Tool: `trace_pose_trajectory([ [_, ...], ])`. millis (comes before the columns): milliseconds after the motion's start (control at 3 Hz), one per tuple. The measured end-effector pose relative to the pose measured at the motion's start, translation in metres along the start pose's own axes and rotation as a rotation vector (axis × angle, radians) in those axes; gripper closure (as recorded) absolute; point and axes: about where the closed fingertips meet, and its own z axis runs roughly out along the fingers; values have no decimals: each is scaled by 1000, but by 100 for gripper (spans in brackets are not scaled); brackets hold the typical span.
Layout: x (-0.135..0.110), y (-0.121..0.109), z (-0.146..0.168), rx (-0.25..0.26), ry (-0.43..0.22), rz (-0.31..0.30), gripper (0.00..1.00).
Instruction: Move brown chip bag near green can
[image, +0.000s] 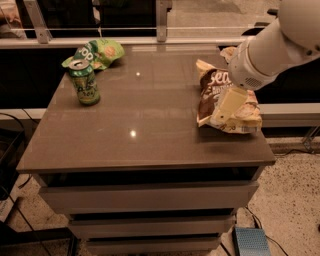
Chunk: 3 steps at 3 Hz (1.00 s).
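The brown chip bag (210, 90) lies flat on the right part of the brown tabletop (145, 125), its right half covered by my arm. The green can (85, 82) stands upright at the far left of the table. My gripper (227, 106) hangs from the white arm coming in from the upper right and sits over the bag's lower right part; one cream finger (228, 104) points down at the bag.
A green chip bag (97, 52) lies behind the can at the back left corner. A railing (160, 30) runs behind the table. Drawers (150, 197) are under the top. A blue box (252, 242) sits on the floor at right.
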Motion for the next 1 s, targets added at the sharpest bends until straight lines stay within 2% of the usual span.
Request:
trace_pose_trajectory([
  [667, 26, 4, 40, -25, 67, -22, 0],
  [1000, 31, 8, 46, -42, 81, -18, 18],
])
